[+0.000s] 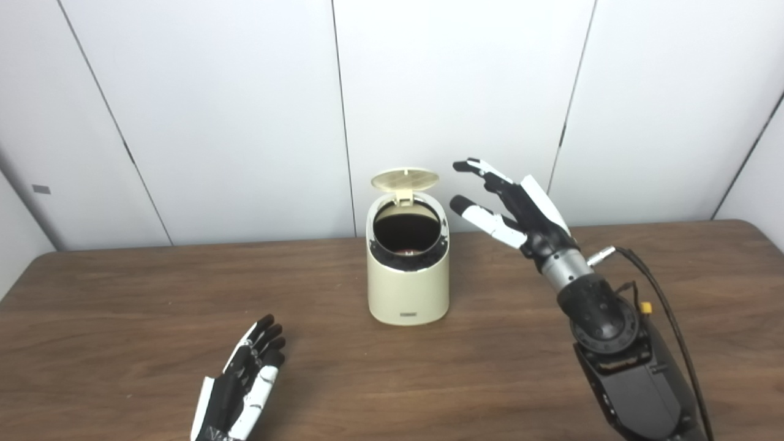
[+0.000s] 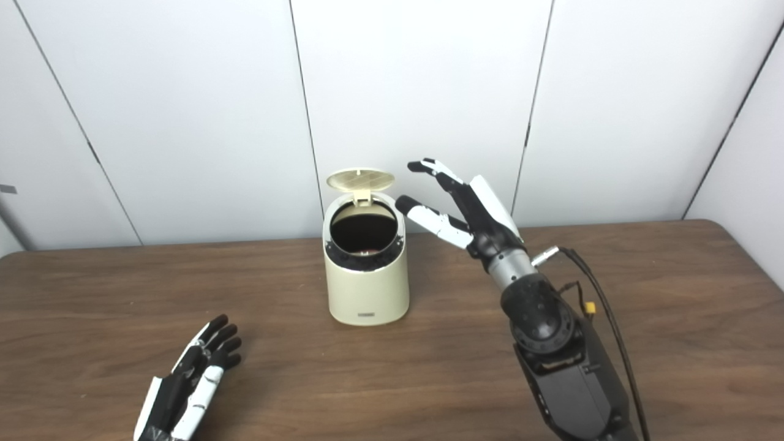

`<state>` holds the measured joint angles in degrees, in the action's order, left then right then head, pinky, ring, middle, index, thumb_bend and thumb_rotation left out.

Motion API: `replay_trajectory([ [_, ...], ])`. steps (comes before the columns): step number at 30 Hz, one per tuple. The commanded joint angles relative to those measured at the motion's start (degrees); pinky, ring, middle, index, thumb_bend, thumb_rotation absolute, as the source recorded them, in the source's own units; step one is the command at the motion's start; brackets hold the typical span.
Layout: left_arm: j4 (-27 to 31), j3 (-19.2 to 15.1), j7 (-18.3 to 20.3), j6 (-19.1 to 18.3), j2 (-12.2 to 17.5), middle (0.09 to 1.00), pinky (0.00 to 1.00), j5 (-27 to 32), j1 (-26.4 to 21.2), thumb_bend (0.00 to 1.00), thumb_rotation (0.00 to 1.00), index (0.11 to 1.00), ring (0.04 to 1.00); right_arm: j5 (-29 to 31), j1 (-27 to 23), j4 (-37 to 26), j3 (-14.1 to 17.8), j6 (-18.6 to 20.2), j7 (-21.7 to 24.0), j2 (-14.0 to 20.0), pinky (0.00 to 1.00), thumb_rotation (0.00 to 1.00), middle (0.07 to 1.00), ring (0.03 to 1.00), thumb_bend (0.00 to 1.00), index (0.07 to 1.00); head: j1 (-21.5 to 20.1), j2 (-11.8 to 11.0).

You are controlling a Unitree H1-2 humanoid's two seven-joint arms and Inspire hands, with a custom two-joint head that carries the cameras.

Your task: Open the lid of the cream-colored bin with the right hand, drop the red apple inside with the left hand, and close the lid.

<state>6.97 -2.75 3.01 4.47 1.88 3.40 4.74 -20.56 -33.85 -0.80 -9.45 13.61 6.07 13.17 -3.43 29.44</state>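
White wall panels back the brown wooden table (image 1: 551,380). Centred on it, the cream-colored cylindrical plastic bin (image 1: 408,275) stands with its round lid (image 1: 405,179) tipped up; something reddish shows inside. Beside it hovers the right hand (image 1: 511,205), fingers spread, empty. The left hand (image 1: 242,383) hovers open near the front edge.

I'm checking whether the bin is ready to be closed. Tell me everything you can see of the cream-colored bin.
The cream-colored bin is a small rounded container that looks like plastic, standing upright on the wooden table. Its round lid is flipped up on a rear hinge, showing a ribbed underside. The slanted, dark-rimmed opening shows a dark interior with a hint of red at the bottom. A small label sits low on the front. Neither hand touches it.
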Motion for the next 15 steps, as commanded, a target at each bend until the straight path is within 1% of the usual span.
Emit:
replay_trajectory([
  [1, 0.44, 0.30, 0.30, 0.05, 0.03, 0.899, 0.86, 0.77, -0.40, 0.57, 0.62, 0.937, 0.881, -1.55, -4.55, 0.43, -1.16, -3.19, 0.31, 0.44, 0.90, 0.86, 0.972, 0.963, 0.61, 0.869, -0.07, 0.06],
  [2, 0.57, 0.38, 0.35, -0.09, 0.09, 0.899, 0.86, 0.64, -0.38, 0.57, 0.61, 0.938, 0.881, -1.93, -5.48, 1.53, -1.77, -3.45, 0.51, 0.35, 0.89, 0.86, 0.978, 0.962, 0.61, 0.872, -0.07, 0.06],
  [7, 1.72, 0.66, 0.27, -0.88, -0.08, 0.898, 0.85, 0.46, -0.15, 0.55, 0.62, 0.934, 0.877, -4.51, -8.94, 6.71, -3.94, -5.62, -0.74, -0.64, 0.91, 0.84, 0.992, 0.984, 0.70, 0.858, 0.12, 0.16],
  [9, 1.88, 0.79, 0.24, -0.89, -0.09, 0.900, 0.85, 0.34, -0.06, 0.55, 0.63, 0.937, 0.878, -6.02, -9.78, 7.96, -4.60, -6.11, -1.04, -0.73, 0.92, 0.86, 0.988, 0.988, 0.72, 0.852, 0.26, 0.17],
  [12, 1.71, 0.98, 0.20, -0.47, -0.07, 0.899, 0.85, 0.13, 0.07, 0.56, 0.64, 0.937, 0.875, -7.44, -10.97, 9.84, -5.19, -6.61, -0.97, -0.85, 0.90, 0.88, 0.988, 0.988, 0.74, 0.852, 0.37, 0.21],
  [15, 1.41, 1.08, 0.26, 0.05, -0.14, 0.893, 0.85, 0.26, 0.04, 0.56, 0.63, 0.934, 0.872, -7.87, -11.48, 10.27, -5.38, -6.66, -0.23, -0.97, 0.90, 0.88, 0.991, 0.992, 0.73, 0.847, 0.52, 0.21],
])
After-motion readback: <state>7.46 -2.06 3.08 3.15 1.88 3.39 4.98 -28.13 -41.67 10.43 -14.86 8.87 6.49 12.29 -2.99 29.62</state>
